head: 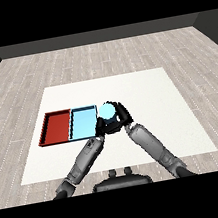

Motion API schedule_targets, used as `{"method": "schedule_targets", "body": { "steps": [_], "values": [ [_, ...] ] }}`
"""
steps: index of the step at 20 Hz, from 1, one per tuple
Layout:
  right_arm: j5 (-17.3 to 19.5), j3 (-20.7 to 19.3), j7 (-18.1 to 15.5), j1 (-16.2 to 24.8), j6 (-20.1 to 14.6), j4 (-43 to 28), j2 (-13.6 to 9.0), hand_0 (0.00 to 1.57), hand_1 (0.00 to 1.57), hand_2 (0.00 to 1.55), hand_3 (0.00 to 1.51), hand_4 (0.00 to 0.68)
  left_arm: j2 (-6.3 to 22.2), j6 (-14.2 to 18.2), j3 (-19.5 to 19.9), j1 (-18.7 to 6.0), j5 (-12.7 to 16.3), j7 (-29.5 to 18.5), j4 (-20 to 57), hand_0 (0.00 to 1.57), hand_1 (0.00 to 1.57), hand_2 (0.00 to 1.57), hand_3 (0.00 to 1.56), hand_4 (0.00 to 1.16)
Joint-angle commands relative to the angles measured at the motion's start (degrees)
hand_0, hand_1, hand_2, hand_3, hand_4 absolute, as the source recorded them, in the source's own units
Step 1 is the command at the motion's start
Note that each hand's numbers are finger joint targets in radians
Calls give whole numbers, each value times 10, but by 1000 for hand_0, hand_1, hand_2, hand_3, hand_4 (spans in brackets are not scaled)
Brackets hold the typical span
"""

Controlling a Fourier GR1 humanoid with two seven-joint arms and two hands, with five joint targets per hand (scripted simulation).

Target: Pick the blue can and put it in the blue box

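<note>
- Blue can (106, 112) at frame centre, just right of the light blue tray (83, 123); seen from above, pale round top facing the camera, so long axis upright or near it; lifted or resting, cannot tell
- Right hand (122, 114) curled round the can from its right and lower side; black fingers wrapping the body; gripping the can
- Left hand (101, 128) just below-left of the can, at the light blue tray's right edge; mostly hidden among dark shapes; finger state cannot be told
- Light blue tray left of centre, red tray (57, 127) touching it further left; both on the white table (143, 89); nothing visible inside either
- Key relation: target tray lies directly left of the held can, right beside it; can over or just outside the tray's right rim, not clearly inside
- Judged step: handover from the right hand to the left, release not yet done; right hand lets go, then the left carries the can to the tray
- Risk judged: left hand close to the tray's right edge; can could catch the rim if lowered too early
</note>
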Motion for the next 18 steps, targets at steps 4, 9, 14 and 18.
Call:
{"method": "schedule_targets", "body": {
  "steps": [4,9,14,18],
  "values": [
    [-37,2,-10,1,-10,-4,5,1491,1491,1447,1370,554,-3,40,-4,25,-13,-24,-8,1571,1571,1567,1485,1144],
    [-29,-17,-3,2,16,8,5,866,866,865,597,0,-3,37,15,6,-8,-35,11,1571,1571,1571,1488,1128],
    [-29,-9,-12,27,18,-6,5,0,0,0,0,0,-3,53,-3,-2,-8,-14,-4,1571,1571,1571,1488,1128],
    [-2,0,-1,47,49,-38,0,0,0,0,0,0,-3,22,35,8,-33,-46,24,1571,1571,1571,1490,1130]
  ]
}}
